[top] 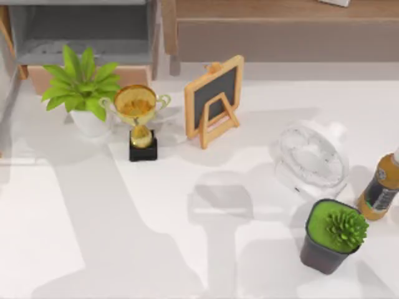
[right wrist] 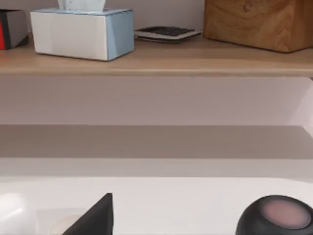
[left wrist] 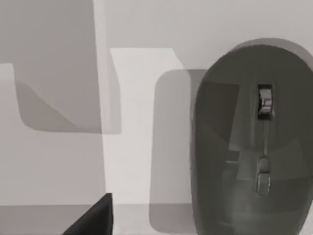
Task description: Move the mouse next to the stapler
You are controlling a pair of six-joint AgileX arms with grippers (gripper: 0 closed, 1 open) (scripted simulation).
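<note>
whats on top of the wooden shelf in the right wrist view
On the wooden shelf sit a white tissue box, a flat dark device and a wooden box. Anything behind the boxes is covered.

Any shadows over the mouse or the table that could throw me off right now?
Left wrist view: a soft-edged shadow band crosses the grey mouse, and blocky shadows lie on the white table beside it. Top view: broad grey shadows spread across the table's middle and lower left, between the trophy and the potted succulent.
</note>
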